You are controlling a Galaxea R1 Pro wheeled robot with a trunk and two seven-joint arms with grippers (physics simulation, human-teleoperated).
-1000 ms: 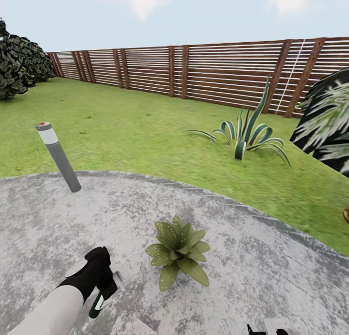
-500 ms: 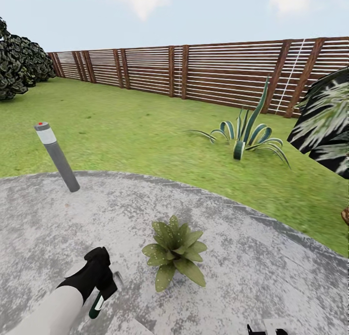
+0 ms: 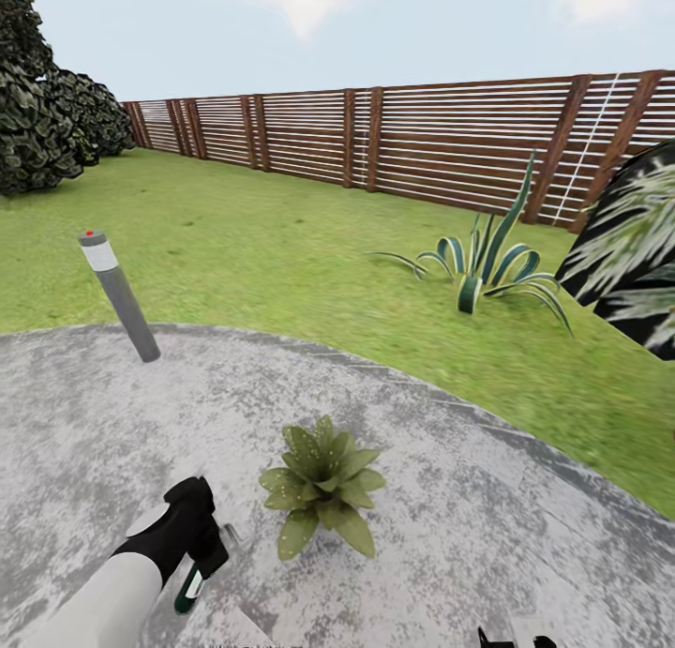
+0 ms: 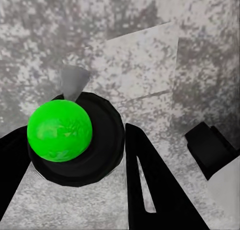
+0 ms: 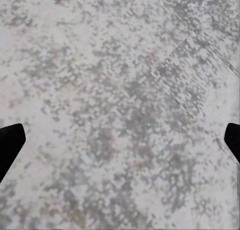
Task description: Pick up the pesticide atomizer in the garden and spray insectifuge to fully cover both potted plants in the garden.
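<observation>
Left gripper [image 3: 202, 559] pinches the pesticide atomizer [image 3: 191, 587] — bottle hanging below (beside the potted plant [image 3: 322, 484]).

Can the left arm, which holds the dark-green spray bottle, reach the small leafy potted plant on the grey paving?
Probably yes: the left gripper with the dark-green spray bottle is just beside the small potted plant, and nothing stands between them.

One potted plant [image 3: 321, 484]; one atomizer [image 3: 191, 584]; one bollard [image 3: 119, 296]
</observation>
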